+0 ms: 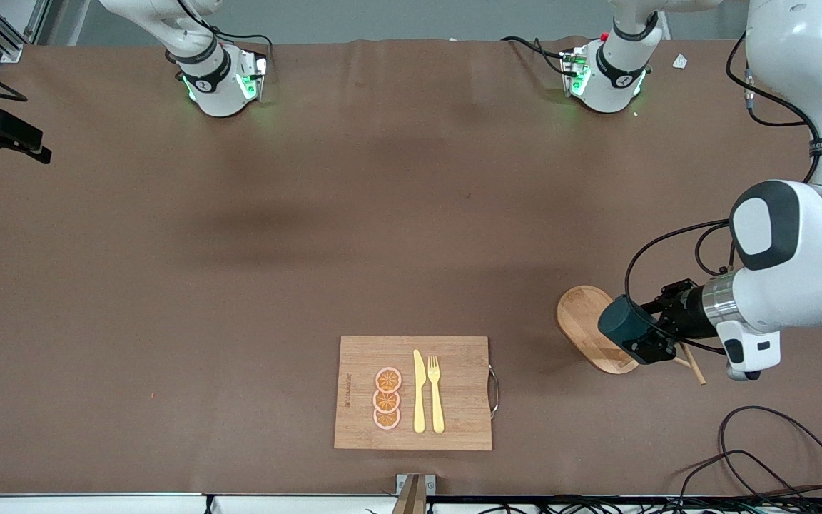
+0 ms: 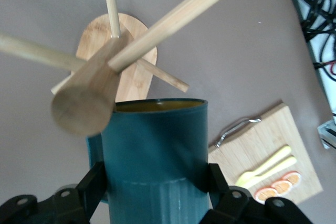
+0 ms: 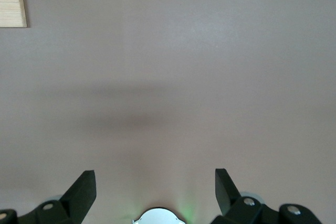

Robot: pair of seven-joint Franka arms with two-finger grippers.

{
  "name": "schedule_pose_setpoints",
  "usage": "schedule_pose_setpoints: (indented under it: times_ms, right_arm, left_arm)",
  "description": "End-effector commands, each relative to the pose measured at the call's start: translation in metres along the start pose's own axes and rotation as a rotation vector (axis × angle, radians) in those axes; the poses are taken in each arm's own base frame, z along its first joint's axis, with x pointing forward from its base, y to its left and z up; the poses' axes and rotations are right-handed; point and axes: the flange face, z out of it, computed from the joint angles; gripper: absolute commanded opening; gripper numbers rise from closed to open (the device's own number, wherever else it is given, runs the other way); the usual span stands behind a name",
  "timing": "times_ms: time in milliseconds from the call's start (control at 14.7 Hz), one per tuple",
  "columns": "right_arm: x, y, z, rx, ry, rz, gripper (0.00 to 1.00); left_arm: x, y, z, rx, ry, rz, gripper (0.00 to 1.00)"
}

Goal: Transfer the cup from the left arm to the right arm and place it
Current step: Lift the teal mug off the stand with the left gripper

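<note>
Nearest the front camera's edge of the table, at about its middle, lies a bamboo cutting board with a yellow knife, a fork and three orange slices; none of it belongs to the job.

A little farther in, toward the left arm's end of the table, the left gripper holds the cup over the oval base of a wooden peg rack. Its fingers are closed on the cup's wall from both sides, the cup lying on its side with the closed bottom pointing away from the wrist. The pegs cross close in front of the rim, so the step in hand looks like drawing the cup clear of the rack. Done well, that means backing out along the peg's line, level, until the rim is free, and only then swinging toward the table's middle for the handover.

The cup is dark teal, cylindrical, mustard-yellow inside; a handle seems to show at one side in the left wrist view, though I cannot be sure.

Farthest off, near the edge where the bases stand, the right gripper waits above bare table with its fingers spread wide and empty.
</note>
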Motion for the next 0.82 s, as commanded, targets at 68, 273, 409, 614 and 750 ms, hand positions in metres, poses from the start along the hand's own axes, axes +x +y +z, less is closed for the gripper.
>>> schedule_pose_setpoints:
  times_ms: [68,273,409,614,750]
  right_arm:
    - [-0.008,0.0,-0.001,0.015,0.004,0.011,1.0]
    - [-0.008,0.0,-0.001,0.015,0.004,0.011,1.0]
    - [-0.008,0.0,-0.001,0.015,0.005,0.011,1.0]
    - [-0.008,0.0,-0.001,0.015,0.004,0.011,1.0]
    - [-0.008,0.0,-0.001,0.015,0.005,0.011,1.0]
  left_arm:
    - [-0.034,0.008,-0.022,-0.024,-0.036,-0.038,0.55]
    - [-0.068,0.019,-0.028,-0.032,-0.058,-0.073,0.56]
    - [-0.092,0.027,-0.029,-0.032,-0.072,-0.093,0.56]
    - [-0.114,0.033,-0.03,-0.031,-0.085,-0.106,0.57]
    - [-0.128,0.037,-0.031,-0.03,-0.086,-0.104,0.57]
